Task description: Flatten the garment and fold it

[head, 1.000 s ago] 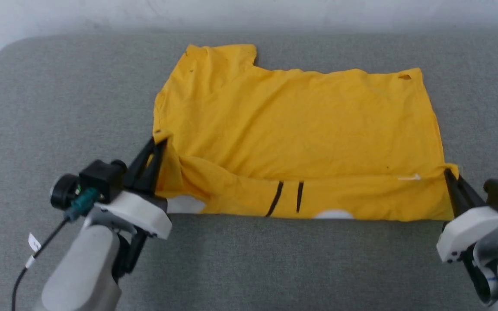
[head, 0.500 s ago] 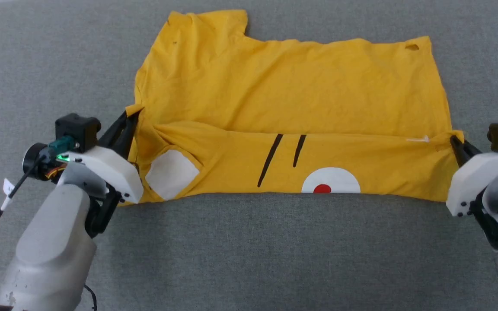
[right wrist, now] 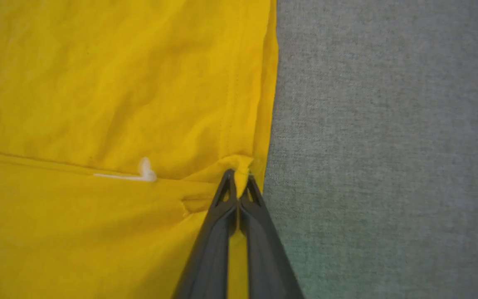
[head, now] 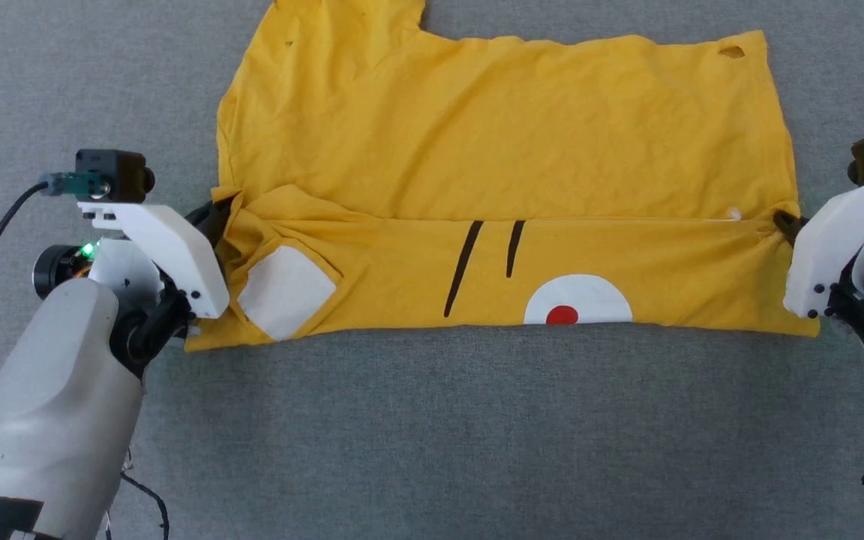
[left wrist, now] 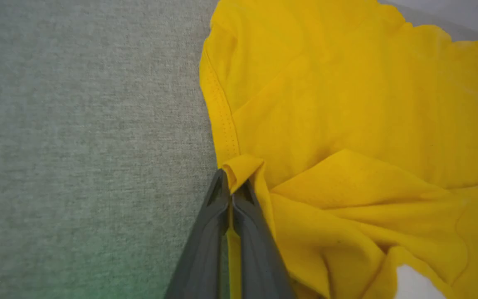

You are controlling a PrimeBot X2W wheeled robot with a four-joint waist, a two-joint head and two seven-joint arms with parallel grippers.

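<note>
Left gripper (head: 220,212) and right gripper (head: 783,222) clamp corners of the shirt (head: 507,127) — stretched taut between them. The flap (head: 657,270) has widened, more print (head: 578,300) showing — the fold is well under way.

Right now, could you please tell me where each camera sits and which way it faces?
Head view: on the robot's head, looking down at the garment on the grey surface; left gripper and right gripper show.
Left wrist view: on the left wrist, looking along its fingers, shut on the garment's edge.
Right wrist view: likewise, at the opposite edge.
Shared: head and right wrist views both show a small white tag.
</note>
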